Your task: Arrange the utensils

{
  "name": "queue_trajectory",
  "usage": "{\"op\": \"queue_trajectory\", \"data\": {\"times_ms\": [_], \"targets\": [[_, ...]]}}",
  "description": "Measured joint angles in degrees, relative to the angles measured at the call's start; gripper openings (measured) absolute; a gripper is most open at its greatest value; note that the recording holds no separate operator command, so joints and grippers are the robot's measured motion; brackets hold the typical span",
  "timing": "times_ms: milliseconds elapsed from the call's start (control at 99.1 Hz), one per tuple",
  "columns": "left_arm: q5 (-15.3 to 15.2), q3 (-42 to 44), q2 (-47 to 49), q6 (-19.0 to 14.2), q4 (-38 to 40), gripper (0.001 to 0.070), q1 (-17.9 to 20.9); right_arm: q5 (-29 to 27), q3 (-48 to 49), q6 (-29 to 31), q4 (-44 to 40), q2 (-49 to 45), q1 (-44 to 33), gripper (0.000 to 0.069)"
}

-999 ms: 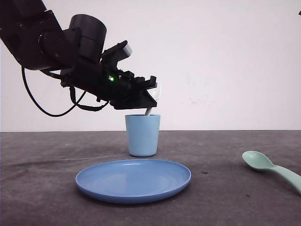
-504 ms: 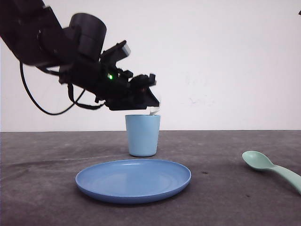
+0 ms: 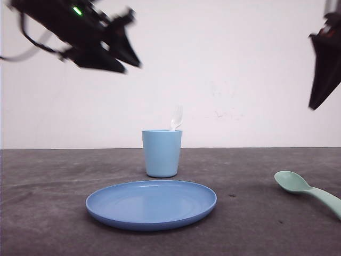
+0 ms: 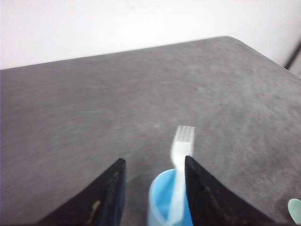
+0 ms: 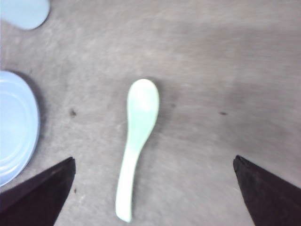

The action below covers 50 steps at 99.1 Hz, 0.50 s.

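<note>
The white fork (image 3: 176,117) stands in the light blue cup (image 3: 161,153), tines up, leaning on the cup's right rim. My left gripper (image 3: 132,37) hangs high above and to the left of the cup, open and empty. In the left wrist view the fork (image 4: 182,141) and cup (image 4: 164,197) lie well below the open left gripper (image 4: 154,160). The mint-green spoon (image 3: 298,184) lies flat on the table at the right. My right gripper (image 3: 314,72) hovers high over it, open wide. In the right wrist view the spoon (image 5: 136,141) lies between the spread fingers of the right gripper (image 5: 153,159).
A round blue plate (image 3: 151,202) sits in front of the cup, near the table's front edge; its rim (image 5: 14,127) shows beside the spoon in the right wrist view. The dark grey table (image 3: 250,213) runs back to a white wall.
My left gripper has let go of the fork and risen up and to the left. The fork now stands free in the cup. My right gripper has come into view at the upper right.
</note>
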State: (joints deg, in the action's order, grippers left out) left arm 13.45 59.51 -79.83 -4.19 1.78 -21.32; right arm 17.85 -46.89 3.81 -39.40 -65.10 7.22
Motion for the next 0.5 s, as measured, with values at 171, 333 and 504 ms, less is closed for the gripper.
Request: {"op": "queue_trajectory", "data": {"times_ms": [171,333,504], "targets": [[0.0,0.0,9.9,-0.28,-10.19,0.0229,5.18,0.17,0.0,0.0,4.76,-5.64,2.58,0.0679],[-0.11,0.0,16.92,0.66,-20.22,0.0229,9.66,0.15,0.0,-0.07,8.66,-10.34,4.55,0.0679],[-0.15,-1.77,22.56,2.82,-26.82,0.0229,13.75,0.15,0.0,-0.2,10.8,-14.47,6.25,0.0679]]}}
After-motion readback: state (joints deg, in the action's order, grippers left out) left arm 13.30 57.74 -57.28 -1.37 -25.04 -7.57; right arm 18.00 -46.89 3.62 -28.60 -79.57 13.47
